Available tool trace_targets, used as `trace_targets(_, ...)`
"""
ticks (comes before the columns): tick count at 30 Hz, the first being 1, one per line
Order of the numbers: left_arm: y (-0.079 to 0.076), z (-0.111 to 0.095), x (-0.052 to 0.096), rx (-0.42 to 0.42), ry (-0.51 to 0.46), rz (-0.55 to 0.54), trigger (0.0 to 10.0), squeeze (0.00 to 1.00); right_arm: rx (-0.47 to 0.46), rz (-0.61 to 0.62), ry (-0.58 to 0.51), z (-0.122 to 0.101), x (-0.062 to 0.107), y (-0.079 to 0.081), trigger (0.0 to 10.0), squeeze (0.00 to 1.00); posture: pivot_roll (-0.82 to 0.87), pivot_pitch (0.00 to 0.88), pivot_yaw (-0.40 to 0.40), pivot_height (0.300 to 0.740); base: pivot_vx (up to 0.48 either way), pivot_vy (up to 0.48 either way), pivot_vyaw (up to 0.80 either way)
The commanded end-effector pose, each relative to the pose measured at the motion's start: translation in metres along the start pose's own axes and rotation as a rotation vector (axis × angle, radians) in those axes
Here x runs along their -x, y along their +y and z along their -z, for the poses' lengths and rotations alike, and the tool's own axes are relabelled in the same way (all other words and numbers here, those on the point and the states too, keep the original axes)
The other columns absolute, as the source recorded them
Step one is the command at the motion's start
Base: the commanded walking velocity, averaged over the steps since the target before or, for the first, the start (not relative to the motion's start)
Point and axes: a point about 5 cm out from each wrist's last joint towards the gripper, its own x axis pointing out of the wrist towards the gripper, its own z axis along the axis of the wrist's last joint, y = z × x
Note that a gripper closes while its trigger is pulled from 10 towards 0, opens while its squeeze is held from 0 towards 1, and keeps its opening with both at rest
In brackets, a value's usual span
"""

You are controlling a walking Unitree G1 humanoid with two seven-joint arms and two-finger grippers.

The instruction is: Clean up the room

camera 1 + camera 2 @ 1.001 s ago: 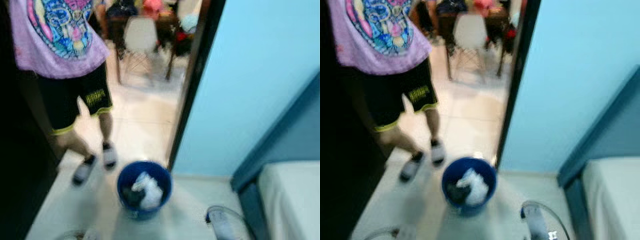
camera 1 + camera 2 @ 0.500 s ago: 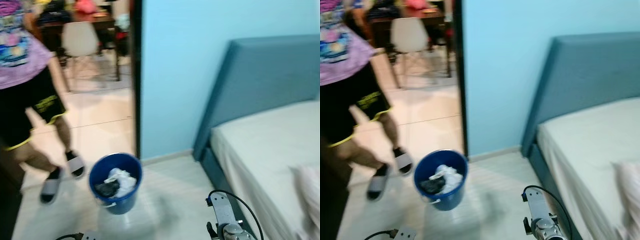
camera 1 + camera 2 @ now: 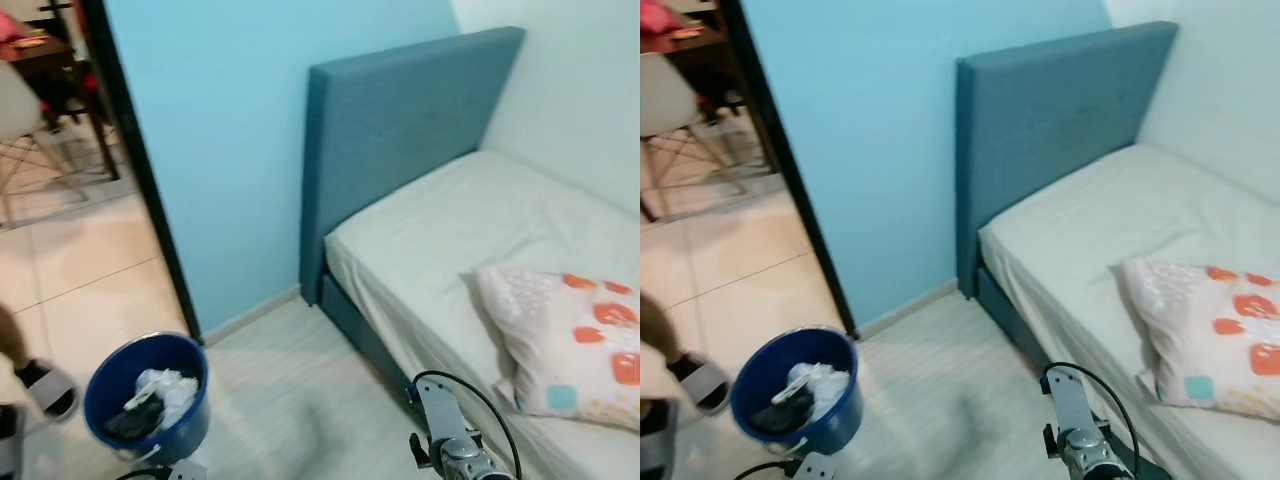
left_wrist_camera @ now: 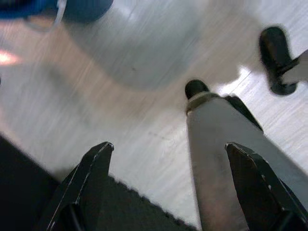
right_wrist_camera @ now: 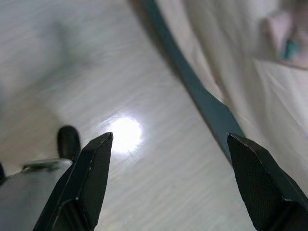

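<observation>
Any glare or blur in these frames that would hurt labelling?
Eye views: mildly soft; the bed, pillow and blue bucket stay readable. Left wrist view: streaky motion blur on the floor, left pincer open. Right wrist view: a bright glare spot on the floor, bed edge smeared, right pincer open.

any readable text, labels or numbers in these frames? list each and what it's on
None readable.
Pillow: orange and teal blotches, a pattern, no lettering.
Blue bucket: plain wall, no label visible; the crumpled items inside carry no legible print.
Bed headboard and blue wall: bare.
Both wrist views, over the floor, show no markings on the black fingers.
</observation>
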Motion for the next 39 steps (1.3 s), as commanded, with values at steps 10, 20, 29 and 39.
trace_targets(10, -0.009, -0.005, -0.001, 0.002, -0.01, 0.027, 10.0, 0.0, -0.005, -0.009, 0.028, 0.008, 0.001, 0.006, 10.0, 0.0, 0.02, 0.08, -0.04, 0.74, 0.0, 0.0, -0.74)
trace_targets(20, -0.008, 0.0, 0.0, 0.019, -0.012, 0.027, 10.0, 0.0, -0.019, -0.057, 0.043, 0.015, 0.002, 0.013, 10.0, 0.0, 0.02, 0.071, -0.051, 0.74, 0.0, 0.0, -0.74)
trace_targets(29, 0.011, 0.01, 0.002, 0.071, -0.016, -0.01, 10.0, 0.0, -0.03, -0.156, 0.077, 0.031, 0.005, 0.028, 10.0, 0.0, 0.02, 0.062, -0.058, 0.74, 0.0, 0.0, -0.74)
trace_targets(39, 0.001, -0.002, 0.0, 0.076, -0.033, 0.008, 10.0, 0.0, -0.013, -0.177, 0.08, 0.033, 0.005, 0.03, 10.0, 0.0, 0.02, 0.068, -0.054, 0.74, 0.0, 0.0, -0.74)
